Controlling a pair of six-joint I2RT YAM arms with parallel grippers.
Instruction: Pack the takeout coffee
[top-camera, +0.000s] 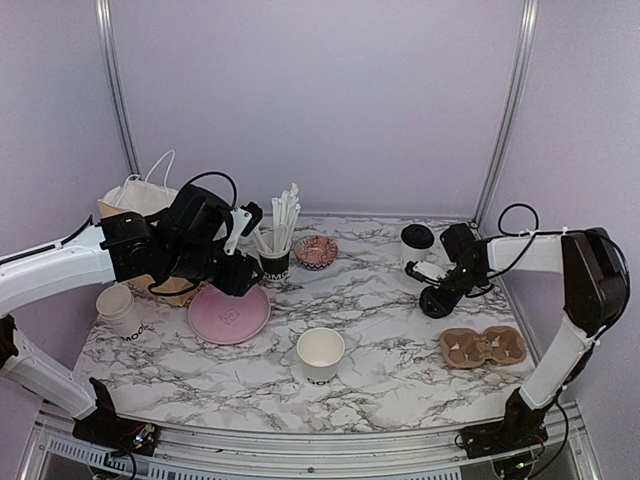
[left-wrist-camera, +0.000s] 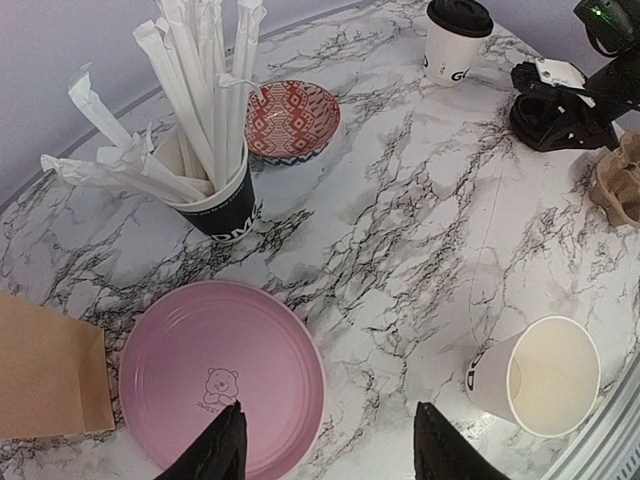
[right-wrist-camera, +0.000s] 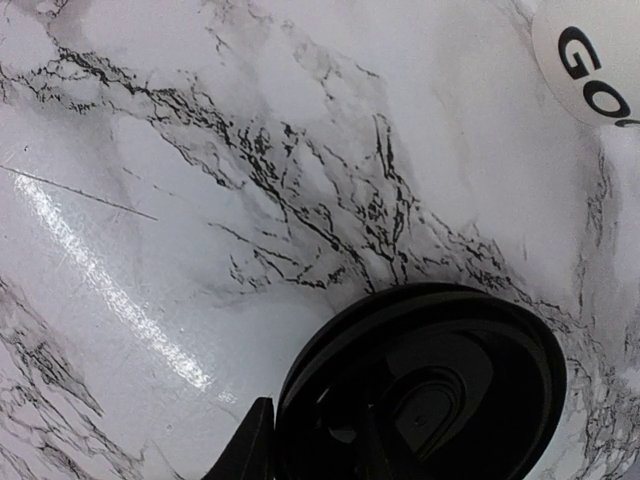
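Note:
The takeout coffee (top-camera: 416, 243), a white cup with black lettering and a black lid, stands at the back right; it also shows in the left wrist view (left-wrist-camera: 455, 40) and as a white side with lettering in the right wrist view (right-wrist-camera: 590, 60). Just in front of it a loose black lid (top-camera: 436, 300) lies on the marble. My right gripper (top-camera: 440, 292) is down on this lid (right-wrist-camera: 430, 390); one finger (right-wrist-camera: 245, 445) presses the rim from outside, the other looks to sit inside it. My left gripper (left-wrist-camera: 330, 445) hangs open over the edge of a pink plate (left-wrist-camera: 220, 370), holding nothing.
A lidless white cup (top-camera: 320, 352) stands front centre, another (top-camera: 120, 310) at the left. A black cup of straws (top-camera: 276, 250), a patterned bowl (top-camera: 315, 250), a brown paper bag (top-camera: 140, 205) and a cardboard cup carrier (top-camera: 483, 346) are also on the table.

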